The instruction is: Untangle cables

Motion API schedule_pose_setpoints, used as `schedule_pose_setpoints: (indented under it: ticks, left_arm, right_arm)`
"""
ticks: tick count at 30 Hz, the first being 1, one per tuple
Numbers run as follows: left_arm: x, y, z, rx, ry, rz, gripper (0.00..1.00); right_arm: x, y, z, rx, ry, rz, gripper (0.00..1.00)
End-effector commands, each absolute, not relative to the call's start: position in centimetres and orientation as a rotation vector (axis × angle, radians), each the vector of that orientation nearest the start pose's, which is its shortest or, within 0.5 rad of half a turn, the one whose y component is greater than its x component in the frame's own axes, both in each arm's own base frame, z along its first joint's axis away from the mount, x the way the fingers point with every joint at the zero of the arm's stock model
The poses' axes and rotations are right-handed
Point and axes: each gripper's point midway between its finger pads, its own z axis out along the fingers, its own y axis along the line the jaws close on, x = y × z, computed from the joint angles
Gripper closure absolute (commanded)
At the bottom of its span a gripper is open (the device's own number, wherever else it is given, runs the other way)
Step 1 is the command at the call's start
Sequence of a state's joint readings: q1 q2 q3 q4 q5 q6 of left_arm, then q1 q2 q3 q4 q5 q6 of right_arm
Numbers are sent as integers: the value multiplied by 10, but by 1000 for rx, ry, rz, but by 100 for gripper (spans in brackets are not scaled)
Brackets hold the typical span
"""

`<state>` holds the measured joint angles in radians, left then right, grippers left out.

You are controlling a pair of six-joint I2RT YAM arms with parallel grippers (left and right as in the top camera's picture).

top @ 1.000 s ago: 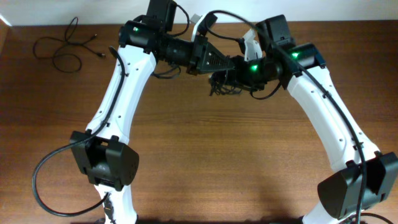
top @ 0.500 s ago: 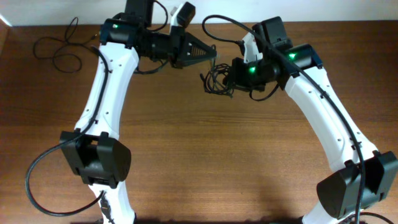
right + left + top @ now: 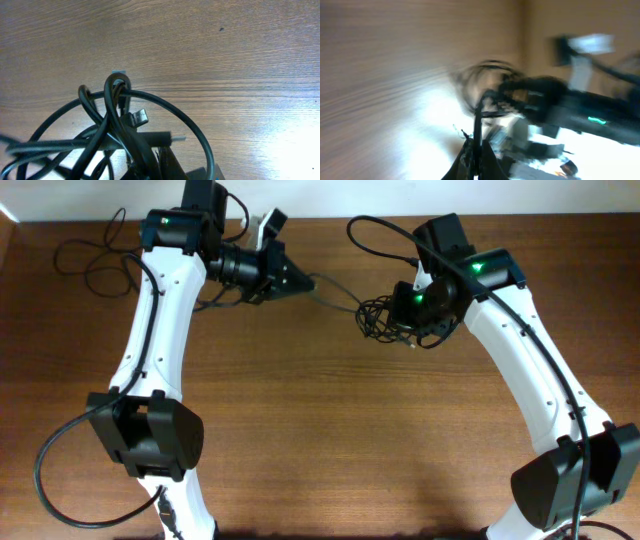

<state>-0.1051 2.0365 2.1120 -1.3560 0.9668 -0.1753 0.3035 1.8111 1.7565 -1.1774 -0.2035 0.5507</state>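
Note:
A tangled bundle of thin black cables [image 3: 376, 318] hangs well above the table at back centre. My right gripper [image 3: 397, 320] is shut on that bundle; in the right wrist view its loops and a silver-tipped plug [image 3: 176, 138] crowd right above the closed right gripper [image 3: 152, 162]. A loop of two strands runs from the bundle to my left gripper [image 3: 304, 281], which is shut on its bend. The left wrist view is blurred, but it shows the loop [image 3: 477, 122] rising out of the closed left gripper [image 3: 478, 152] toward the bundle [image 3: 487, 85].
More loose black cable [image 3: 92, 266] lies on the wooden table [image 3: 330, 440] at the back left corner, behind my left arm. The arms' own thicker black cables arch over each wrist. The back edge of the table runs just behind both grippers.
My left gripper has pulled away to the left, drawing a loop of two strands out of the bundle. My right gripper has shut on the bundle and shifted slightly right.

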Motion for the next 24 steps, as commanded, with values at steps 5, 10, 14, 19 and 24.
schedule_pose_setpoints:
  ticks: [5, 10, 14, 19, 24]
  left_arm:
    - [432, -61, 204, -302, 2877, -274, 100]
    - [434, -27, 202, -454, 2833, -17, 100]
    - [435, -30, 202, -456, 2833, -30, 100]
    - [434, -29, 202, -457, 2834, -25, 100]
    - [434, -29, 202, -456, 2834, -25, 100]
  right_arm:
    - [388, 137, 181, 380, 2867, 414, 96]
    - [386, 138, 181, 373, 2873, 425, 96]
    - [385, 148, 184, 358, 2878, 506, 96]
    - [385, 149, 184, 323, 2877, 508, 96]
    - [385, 141, 182, 336, 2879, 444, 94]
